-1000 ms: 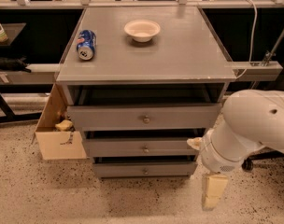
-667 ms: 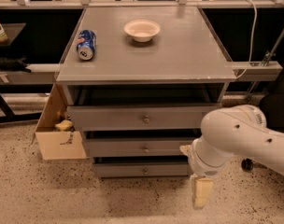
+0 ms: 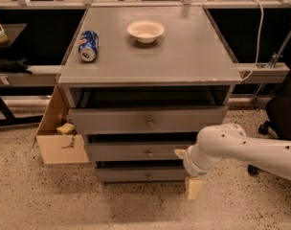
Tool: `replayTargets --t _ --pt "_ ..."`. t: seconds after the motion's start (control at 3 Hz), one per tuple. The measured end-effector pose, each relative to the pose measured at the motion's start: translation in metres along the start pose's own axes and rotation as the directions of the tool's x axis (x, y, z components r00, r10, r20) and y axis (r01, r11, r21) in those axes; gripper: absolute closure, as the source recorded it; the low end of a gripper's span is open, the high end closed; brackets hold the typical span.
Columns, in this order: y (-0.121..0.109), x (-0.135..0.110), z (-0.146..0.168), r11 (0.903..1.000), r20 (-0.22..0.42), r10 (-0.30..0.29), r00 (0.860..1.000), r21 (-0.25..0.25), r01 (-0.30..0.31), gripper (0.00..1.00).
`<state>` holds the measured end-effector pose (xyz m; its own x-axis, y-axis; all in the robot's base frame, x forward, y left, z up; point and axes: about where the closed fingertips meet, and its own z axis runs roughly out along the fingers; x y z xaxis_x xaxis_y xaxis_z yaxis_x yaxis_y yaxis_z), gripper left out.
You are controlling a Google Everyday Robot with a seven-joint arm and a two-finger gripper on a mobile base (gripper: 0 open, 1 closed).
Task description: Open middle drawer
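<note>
Middle drawer point(image 3: 136, 153): grey flat front with a small round knob point(image 3: 149, 153), set between the taller top drawer point(image 3: 148, 121) and the narrower bottom drawer point(image 3: 145, 175). I see its front level to the left of the upper finger point(image 3: 180, 153), whose tip is at the front's right end; I cannot confirm contact. The knob lies well to the left of that finger.

Gripper point(image 3: 184, 175): low at the cabinet's right front corner, on a white arm point(image 3: 251, 150) coming in from the right. I note its two cream fingers spread wide, with nothing between them. The lower finger point(image 3: 194, 188) points down at the speckled floor point(image 3: 136, 205), just right of the bottom drawer.

Well above the fingers, on the cabinet top point(image 3: 193, 56): a white bowl point(image 3: 145, 31) and a blue can point(image 3: 88, 45) lying on its side. Far left of the fingers, an open cardboard box point(image 3: 59, 143) stands against the cabinet.
</note>
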<state>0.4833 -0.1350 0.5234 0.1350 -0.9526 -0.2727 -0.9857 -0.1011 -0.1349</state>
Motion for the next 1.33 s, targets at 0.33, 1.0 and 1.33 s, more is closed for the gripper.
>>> replayTargets --t 0.33,1.0,1.33 --pt "0.000 0.000 0.000 1.0000 0.000 0.000 1.000 0.000 0.000 0.00" --pt "-0.015 0.045 0.041 0.9978 -0.089 0.048 0.995 0.050 -0.044 0.00" --pt "-0.044 0.067 0.066 0.9978 -0.098 0.017 0.995 0.065 -0.010 0.00"
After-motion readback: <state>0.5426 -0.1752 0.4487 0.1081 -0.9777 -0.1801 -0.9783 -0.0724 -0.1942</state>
